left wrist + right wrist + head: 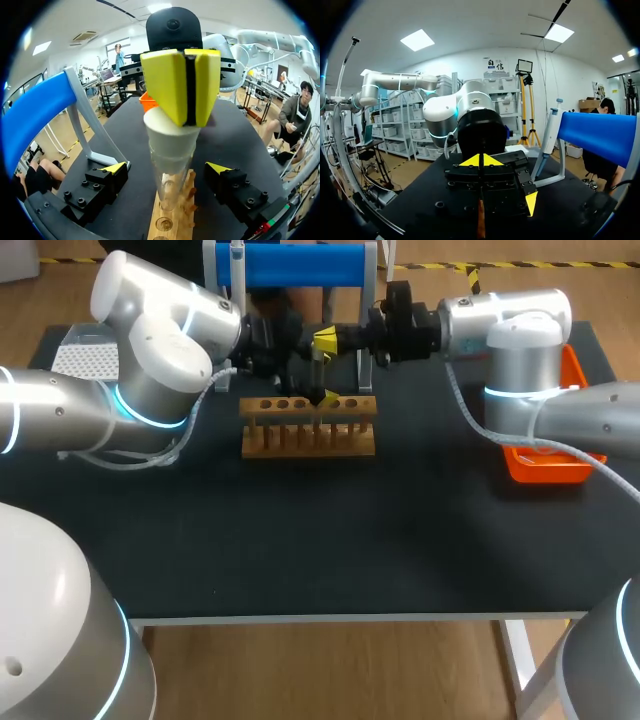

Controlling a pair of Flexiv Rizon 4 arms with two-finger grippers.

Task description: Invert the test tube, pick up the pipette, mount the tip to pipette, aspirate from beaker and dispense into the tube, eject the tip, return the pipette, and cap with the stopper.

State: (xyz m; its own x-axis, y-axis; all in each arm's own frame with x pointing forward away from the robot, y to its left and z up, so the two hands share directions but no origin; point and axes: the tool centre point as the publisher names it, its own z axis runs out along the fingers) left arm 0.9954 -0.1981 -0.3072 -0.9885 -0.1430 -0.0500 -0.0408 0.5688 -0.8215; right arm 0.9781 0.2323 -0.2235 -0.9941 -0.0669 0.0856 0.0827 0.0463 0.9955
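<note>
Counts: one clear glass test tube (167,187), one white tapered stopper (169,131), one wooden test tube rack (308,438), one orange plastic tray (545,468), one blue cylinder on a grey stand (295,265), one white perforated block (85,360). Two arms are in play.

Tube stands upright in a hole of the rack, with the stopper seated in its mouth. The rack carries a single row of holes (the claws hide some, so no count).

Right claw (189,85): yellow pads pressed together with only a thin dark seam between them. It is at the top of the stopper; I cannot tell whether it bears on it.

Left claw (165,170): fingertips (114,168) stand well apart, one on the near side of the tube and one on the far side, neither touching it.

Layout: the rack sits at centre, towards the far side of the black tabletop (320,540). The blue cylinder's stand is just behind it at the far edge. The tray lies against the right edge, under the right arm. The perforated block is at the far left corner, partly behind the left arm. A broad band of black tabletop runs from the rack to the near edge. Both arms meet over the rack and crowd the space above it.
</note>
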